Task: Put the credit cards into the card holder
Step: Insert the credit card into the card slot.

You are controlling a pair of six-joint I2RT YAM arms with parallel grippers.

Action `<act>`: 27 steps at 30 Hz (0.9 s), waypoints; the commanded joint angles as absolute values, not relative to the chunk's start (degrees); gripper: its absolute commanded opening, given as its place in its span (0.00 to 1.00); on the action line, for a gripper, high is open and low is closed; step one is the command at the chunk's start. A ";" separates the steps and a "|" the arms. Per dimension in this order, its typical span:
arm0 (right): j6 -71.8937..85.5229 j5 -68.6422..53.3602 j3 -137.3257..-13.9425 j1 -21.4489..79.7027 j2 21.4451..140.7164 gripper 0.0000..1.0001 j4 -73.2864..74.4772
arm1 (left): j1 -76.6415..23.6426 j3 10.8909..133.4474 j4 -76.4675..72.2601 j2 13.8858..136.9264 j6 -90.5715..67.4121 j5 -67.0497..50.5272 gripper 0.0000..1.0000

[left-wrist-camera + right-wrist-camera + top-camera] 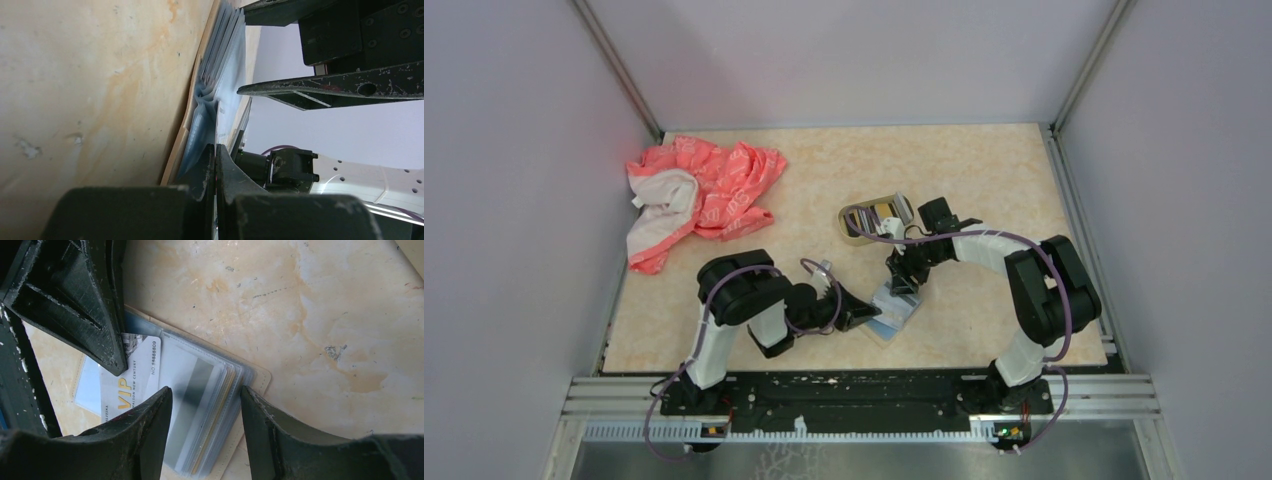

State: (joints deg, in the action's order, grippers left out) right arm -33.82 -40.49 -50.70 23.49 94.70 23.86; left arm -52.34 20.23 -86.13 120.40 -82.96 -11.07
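The card holder lies near the front middle of the table as an open booklet of clear, pale blue plastic sleeves on a tan backing [257, 377]. A white card marked VIP [131, 385] sticks out at one end. My left gripper [871, 312] is shut, its tips [215, 146] pinching the VIP card [225, 60]. My right gripper [206, 389] stands open straight above the holder [200, 405], one finger on each side. A gold-rimmed tin with striped card edges inside sits further back.
A crumpled pink and white cloth [699, 195] lies at the back left. Grey walls close the table [984, 170] on three sides. The right arm's elbow [1049, 285] rises at the right.
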 commanded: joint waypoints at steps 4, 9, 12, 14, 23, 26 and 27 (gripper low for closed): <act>-33.45 -43.10 -51.58 23.82 94.21 0.52 24.16 | -51.64 21.68 -83.23 123.34 -83.83 -12.53 0.00; -33.31 -43.28 -51.56 23.82 94.05 0.52 24.09 | -51.37 22.14 -82.59 123.36 -83.87 -13.13 0.00; -33.31 -43.29 -51.59 23.82 94.04 0.52 24.08 | -51.18 22.20 -82.53 123.66 -84.14 -13.39 0.00; -33.35 -43.34 -51.63 23.82 93.98 0.52 24.11 | -50.92 22.51 -82.90 124.06 -84.25 -13.80 0.00; -33.40 -43.13 -51.63 23.82 92.16 0.57 23.84 | -49.80 24.91 -82.36 125.17 -83.75 -16.14 0.04; -33.25 -41.71 -51.06 23.82 89.24 0.62 22.54 | -49.45 24.64 -82.35 125.22 -83.51 -16.26 0.06; -33.16 -41.17 -50.81 23.82 88.30 0.64 22.04 | -49.36 24.61 -82.29 125.22 -83.38 -16.29 0.07</act>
